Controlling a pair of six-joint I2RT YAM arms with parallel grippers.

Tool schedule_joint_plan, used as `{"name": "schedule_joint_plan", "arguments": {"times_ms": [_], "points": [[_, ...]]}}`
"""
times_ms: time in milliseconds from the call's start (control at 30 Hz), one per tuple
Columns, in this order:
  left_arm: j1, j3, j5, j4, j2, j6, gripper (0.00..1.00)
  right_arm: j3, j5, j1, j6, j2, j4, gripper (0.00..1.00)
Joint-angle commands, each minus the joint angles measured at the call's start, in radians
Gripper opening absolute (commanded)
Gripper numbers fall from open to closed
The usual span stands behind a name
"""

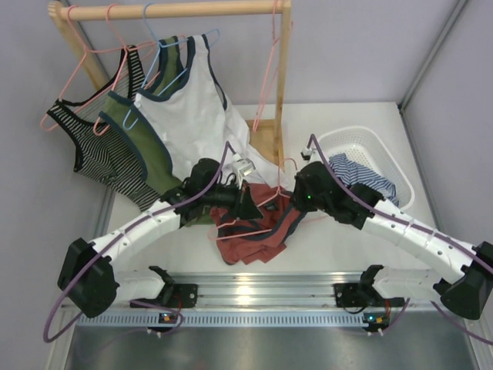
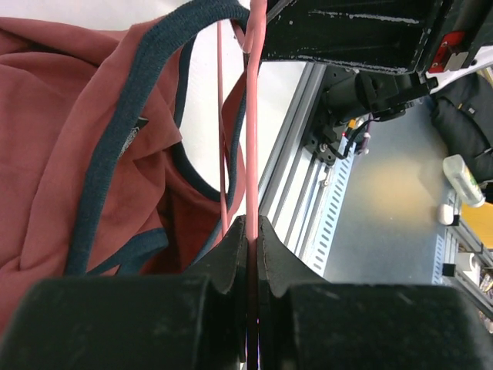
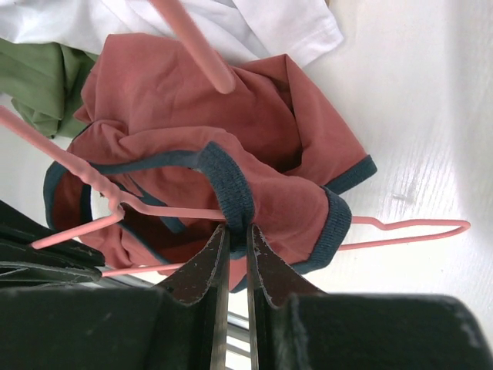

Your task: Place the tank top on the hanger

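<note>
The rust-red tank top (image 1: pixel 250 231) with navy trim lies bunched on the white table between the two arms. The pink hanger (image 1: pixel 266 223) lies through it. My left gripper (image 1: pixel 248 202) is shut on the hanger's wire (image 2: pixel 252 139), with the tank top (image 2: pixel 69 131) to its left. My right gripper (image 1: pixel 291 202) is shut on the tank top's navy-trimmed strap (image 3: pixel 231 189), and the hanger's wire (image 3: pixel 408 231) passes behind that strap. The tank top (image 3: pixel 254 116) fills the right wrist view's centre.
A wooden rack (image 1: pixel 177 11) at the back holds striped (image 1: pixel 96 142), olive-green (image 1: pixel 142 150) and white (image 1: pixel 196 116) tank tops and spare hangers. A white basket (image 1: pixel 362 150) with a striped blue garment (image 1: pixel 362 176) stands at the right. The aluminium base rail (image 1: pixel 254 289) runs along the near edge.
</note>
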Motion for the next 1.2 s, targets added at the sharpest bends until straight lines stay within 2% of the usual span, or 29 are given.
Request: {"name": "schedule_joint_plan", "arguments": {"times_ms": [0, 100, 167, 300, 333, 400, 600, 1000, 1167], "points": [[0.002, -0.018, 0.079, 0.153, 0.008, -0.036, 0.0, 0.056, 0.001, -0.01, -0.01, 0.008, 0.04, 0.01], [0.002, -0.03, 0.083, 0.209, 0.016, -0.05, 0.0, 0.053, -0.006, -0.01, -0.011, 0.005, 0.047, 0.01], [0.002, -0.034, 0.086, 0.232, 0.022, -0.061, 0.0, 0.044, -0.002, -0.008, -0.017, -0.008, 0.061, 0.08], [0.002, -0.047, 0.083, 0.26, 0.037, -0.075, 0.0, -0.025, -0.006, -0.008, -0.05, -0.068, 0.133, 0.27], [0.002, -0.047, 0.083, 0.265, 0.046, -0.078, 0.0, -0.034, -0.017, -0.008, -0.059, -0.096, 0.15, 0.34], [0.002, -0.044, 0.088, 0.274, 0.06, -0.084, 0.0, -0.049, -0.035, -0.004, -0.096, -0.123, 0.197, 0.42], [0.004, -0.038, 0.098, 0.308, 0.088, -0.104, 0.0, -0.073, -0.046, 0.007, -0.163, -0.197, 0.283, 0.54], [0.002, -0.028, 0.117, 0.303, 0.093, -0.11, 0.0, 0.018, -0.006, 0.002, -0.235, -0.028, 0.328, 0.53], [0.002, -0.031, 0.117, 0.294, 0.086, -0.106, 0.0, 0.058, -0.029, 0.002, -0.232, 0.053, 0.331, 0.45]]}}
